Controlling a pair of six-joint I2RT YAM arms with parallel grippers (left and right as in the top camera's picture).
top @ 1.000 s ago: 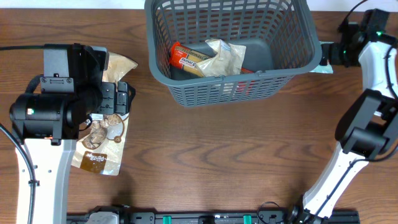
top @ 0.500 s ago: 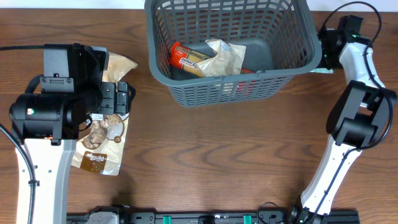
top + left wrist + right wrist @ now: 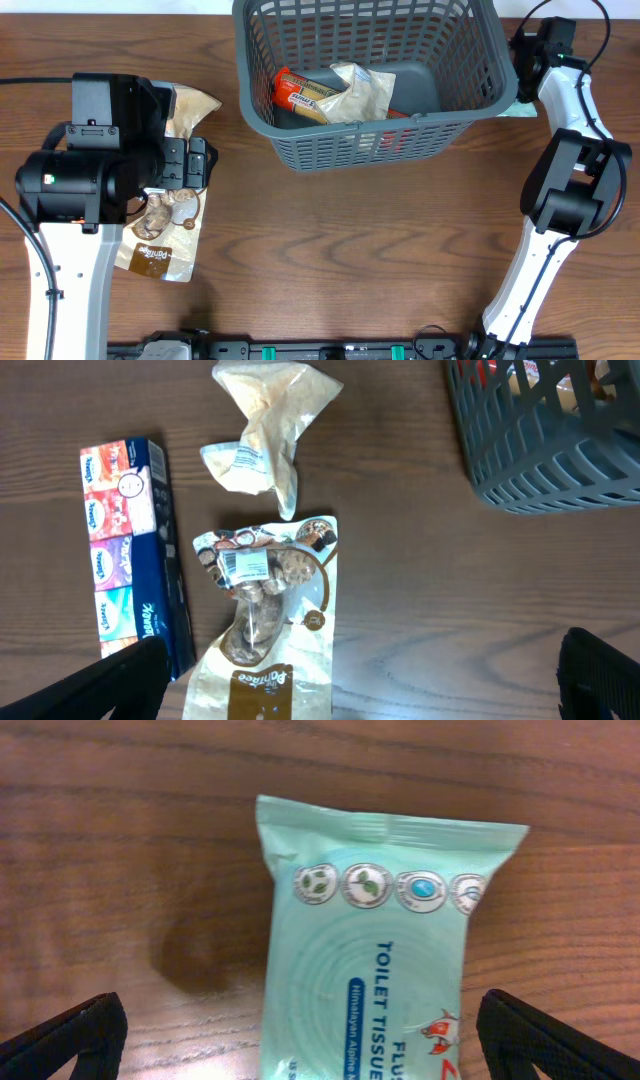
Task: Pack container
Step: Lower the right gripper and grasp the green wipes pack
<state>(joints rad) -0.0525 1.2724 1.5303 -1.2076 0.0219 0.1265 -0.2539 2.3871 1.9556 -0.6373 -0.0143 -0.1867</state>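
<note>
Here, the container (image 3: 340, 145) sits at the top centre of the overhead frame on the desk (image 3: 330, 250), partly packed: an orange-wrapped bar (image 3: 300, 92) and a crumpled pale packet (image 3: 362, 90) lie on its solid bottom.

At the far right of that view, the right tool (image 3: 522, 60) hangs beside the basket's right wall. Its own camera shows the right tool (image 3: 310, 1040) spread wide with nothing between the fingers, and a mint-green toilet tissue pack (image 3: 385, 950) lying flat on the wood directly below.

At the left of the overhead frame, the left tool (image 3: 190, 160) is likewise wide open and empty. Its wrist view looks down on a brown snack pouch (image 3: 265, 630), a crumpled beige bag (image 3: 265, 430) just above it, and a blue tissue multipack (image 3: 135, 560) to the left. The container's corner shows in the upper right of that view.

The step in hand looks like a reach for the next item, most likely the tissue pack under the right arm. That would call for a straight descent, a close across the pack's narrow width, then a lift high enough to clear the rolled rim before release inside.
</note>
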